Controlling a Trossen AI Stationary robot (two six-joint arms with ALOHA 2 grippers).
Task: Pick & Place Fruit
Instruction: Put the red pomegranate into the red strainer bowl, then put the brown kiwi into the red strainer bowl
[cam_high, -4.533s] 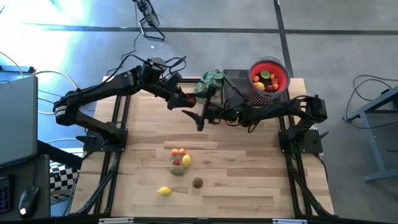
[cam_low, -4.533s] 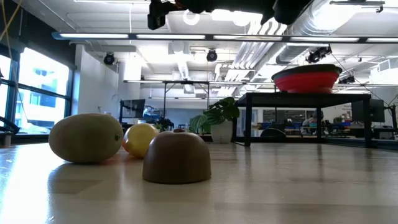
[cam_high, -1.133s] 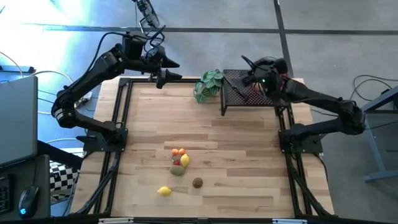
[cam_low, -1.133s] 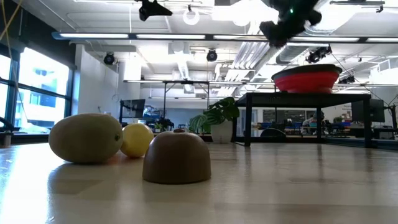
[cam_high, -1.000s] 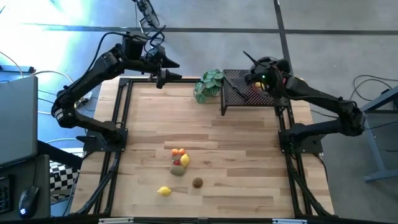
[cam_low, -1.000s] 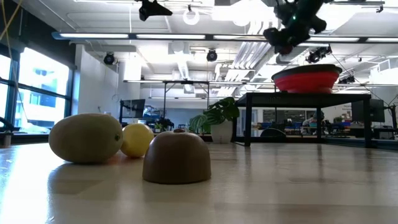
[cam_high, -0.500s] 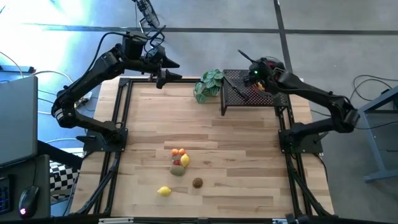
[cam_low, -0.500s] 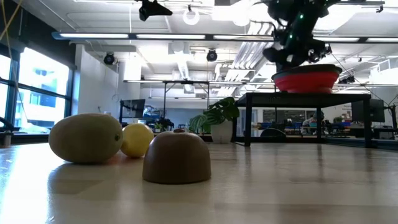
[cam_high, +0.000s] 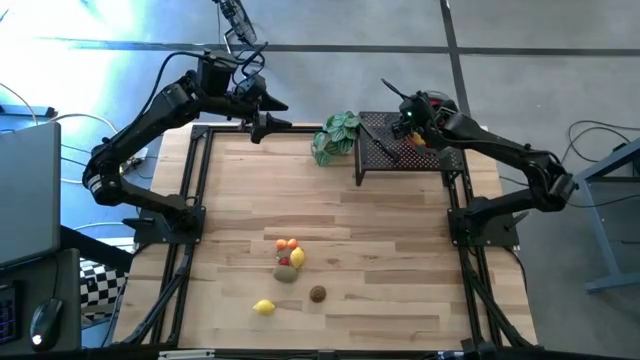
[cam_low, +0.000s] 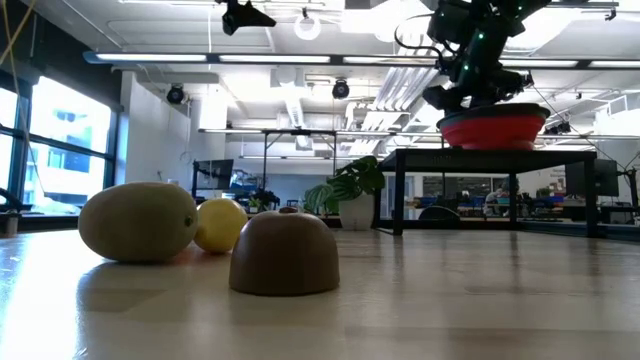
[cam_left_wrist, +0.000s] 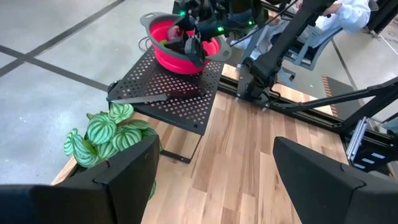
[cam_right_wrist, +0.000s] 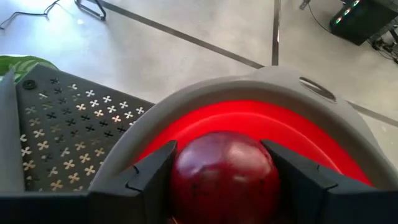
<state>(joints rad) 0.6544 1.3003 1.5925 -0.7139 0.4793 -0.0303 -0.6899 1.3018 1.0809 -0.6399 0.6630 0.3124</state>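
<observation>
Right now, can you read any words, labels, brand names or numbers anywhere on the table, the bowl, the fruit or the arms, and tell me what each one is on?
No readable text in any view.
Red bowl: no print visible.
Fruit on the table: no stickers or marks visible.
Black perforated stand: only a hole pattern.
Room behind the table in the low view: any signs there are too small to read.

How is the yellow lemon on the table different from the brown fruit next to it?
The lemon is bright yellow, while the brown fruit is dull brown. From above the lemon looks oval and the brown fruit round. The lemon is also a bit bigger and lies nearer the table's front edge. Both are small toy fruits resting apart on the wooden table, untouched by either arm.
</observation>
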